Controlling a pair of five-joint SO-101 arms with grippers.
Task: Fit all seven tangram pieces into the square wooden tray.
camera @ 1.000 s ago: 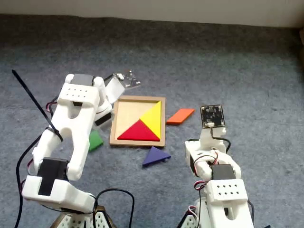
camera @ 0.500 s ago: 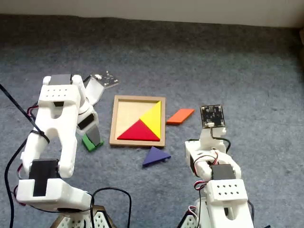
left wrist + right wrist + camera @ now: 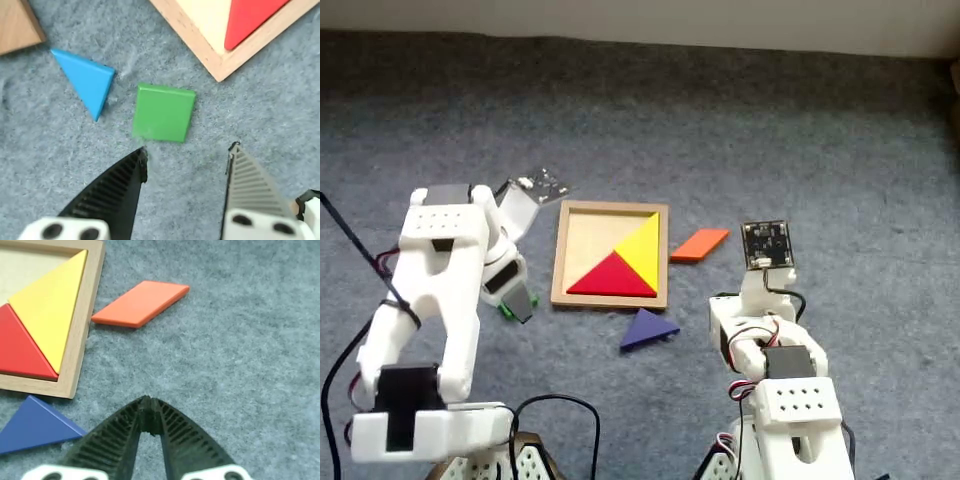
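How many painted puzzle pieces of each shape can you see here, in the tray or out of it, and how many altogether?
Triangles: 4, namely red triangle, yellow triangle, dark blue triangle, light blue triangle
Squares: 1, the green square
Parallelograms: 1, the orange parallelogram
Total: 6

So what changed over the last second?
Left arm swung left, away from the tray; the left pincer now hangs open just short of the green square. Nothing grasped. The right pincer, tray and other pieces stayed put.
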